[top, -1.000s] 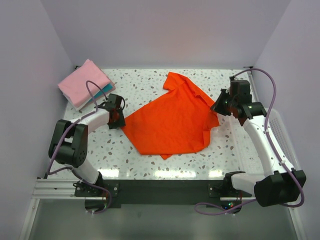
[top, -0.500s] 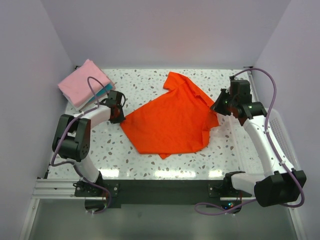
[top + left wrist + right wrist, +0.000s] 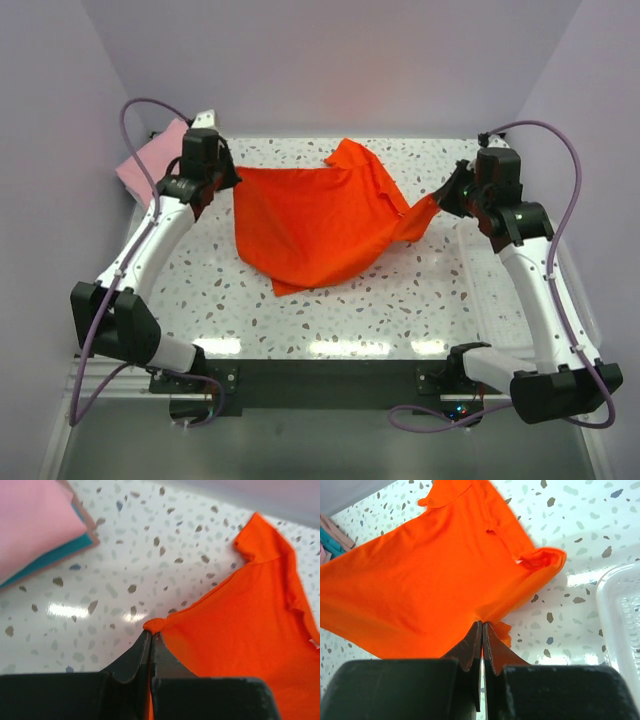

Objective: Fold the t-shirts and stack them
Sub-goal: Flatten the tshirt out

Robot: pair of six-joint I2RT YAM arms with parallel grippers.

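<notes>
I have the left gripper [image 3: 228, 178] clamped tight on a corner of the orange shirt [image 3: 310, 220]. In the left wrist view the jaws are pressed together with a small bunch of orange cloth [image 3: 156, 625] sticking out at the tips [image 3: 151, 634]. The right gripper [image 3: 448, 196] is also closed on the shirt, at its opposite edge. In the right wrist view its jaws meet [image 3: 481, 626] with the cloth [image 3: 420, 580] pinched between them.

The shirt hangs spread between the two grippers across the far half of the table [image 3: 400, 310]. Its top edge is pulled fairly straight on the left side. One bunched part peaks up near the far edge, and the lower part droops toward the table's middle. I can't tell how much of it touches the surface.

The folded pink shirt [image 3: 145, 165] sits in the far left corner, mostly behind the left arm. In the left wrist view it [image 3: 30, 520] lies on top of a folded teal shirt [image 3: 50, 557], well apart from the orange one. A white basket [image 3: 622, 610] sits by the right edge.
</notes>
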